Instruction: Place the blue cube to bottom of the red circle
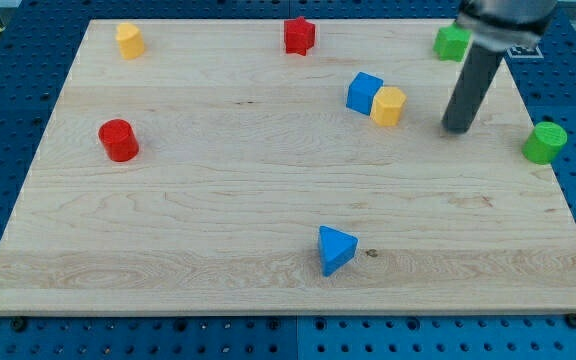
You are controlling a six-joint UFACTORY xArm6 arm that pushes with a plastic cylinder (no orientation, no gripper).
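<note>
1. Blue cube-shaped block (364,92) located in the upper middle-right of the pale wooden table (218,250), touching a yellow block of roughly hexagonal shape (389,105) on its right.
2. Red cylindrical block (119,140) (the red circle) located at the view's left, well apart from the blue cube. Space below it bare.
3. Dark rod's tip (458,128) resting to the right of the yellow block, near but not touching; no contact with the blue cube.
4. No pincer fitted on this rig, so no spread or pinched state to report.
5. Progress judged: nothing done. Blue cube not yet moved toward target; full travel leftward and downward outstanding.
6. Risk noted: yellow neighbour between tip and cube, likely carried along by a push from the right.
7. Blue triangular block (336,249) near the bottom centre, possibly near the path.
</note>
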